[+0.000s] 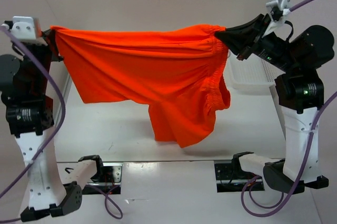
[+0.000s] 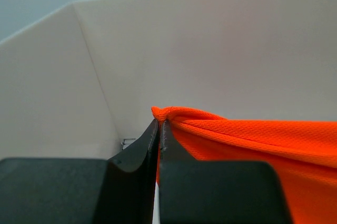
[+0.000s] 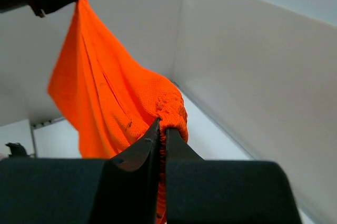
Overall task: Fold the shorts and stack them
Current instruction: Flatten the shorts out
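Observation:
The orange-red shorts (image 1: 152, 71) hang stretched in the air between both arms, well above the table. My left gripper (image 1: 51, 35) is shut on one corner of the cloth at the upper left; that pinched corner shows in the left wrist view (image 2: 167, 113). My right gripper (image 1: 224, 37) is shut on the gathered waistband at the upper right, bunched at my fingertips in the right wrist view (image 3: 172, 109). The lower part of the shorts droops towards the table at centre right. No white tag shows.
A white perforated basket (image 1: 251, 79) stands at the right, behind the right arm. White walls close in the table at the back and both sides. Both arm bases (image 1: 100, 174) sit at the near edge.

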Robot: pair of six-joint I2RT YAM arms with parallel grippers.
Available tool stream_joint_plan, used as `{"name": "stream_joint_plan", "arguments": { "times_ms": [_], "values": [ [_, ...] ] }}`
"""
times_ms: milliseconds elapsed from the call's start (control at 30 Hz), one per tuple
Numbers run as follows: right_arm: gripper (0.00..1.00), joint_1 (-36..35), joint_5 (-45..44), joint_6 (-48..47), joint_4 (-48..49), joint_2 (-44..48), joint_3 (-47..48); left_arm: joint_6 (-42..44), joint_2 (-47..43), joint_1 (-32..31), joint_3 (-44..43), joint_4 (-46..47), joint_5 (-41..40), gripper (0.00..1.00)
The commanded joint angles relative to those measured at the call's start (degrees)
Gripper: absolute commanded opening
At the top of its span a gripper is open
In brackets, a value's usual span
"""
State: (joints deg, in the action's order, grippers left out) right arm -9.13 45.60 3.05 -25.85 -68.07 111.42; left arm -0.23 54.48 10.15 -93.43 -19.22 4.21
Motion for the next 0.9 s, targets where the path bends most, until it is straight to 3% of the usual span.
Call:
{"name": "stream_joint_plan", "arguments": {
  "times_ms": [0,233,500,700,867],
  "values": [
    [0.0,0.2,2.2,7.7,6.2,-1.6,-3.3,0.2,5.4,0.7,-1.0,2.4,1.5,0.0],
    [0.0,0.2,0.9,13.6,14.3,-8.4,-17.4,0.2,15.0,0.7,2.3,3.6,12.2,0.0],
    [0.0,0.2,-5.0,12.1,17.7,-24.4,-25.6,0.2,27.6,-1.5,14.4,8.9,10.6,0.0],
    [0.0,0.2,-10.7,10.8,18.5,-37.3,-21.3,0.2,38.1,-1.5,15.7,14.5,8.8,0.0],
    [0.0,0.2,-15.7,10.3,17.2,-50.6,-8.4,0.2,46.6,-2.1,12.5,18.9,6.4,0.0]
  ]
}}
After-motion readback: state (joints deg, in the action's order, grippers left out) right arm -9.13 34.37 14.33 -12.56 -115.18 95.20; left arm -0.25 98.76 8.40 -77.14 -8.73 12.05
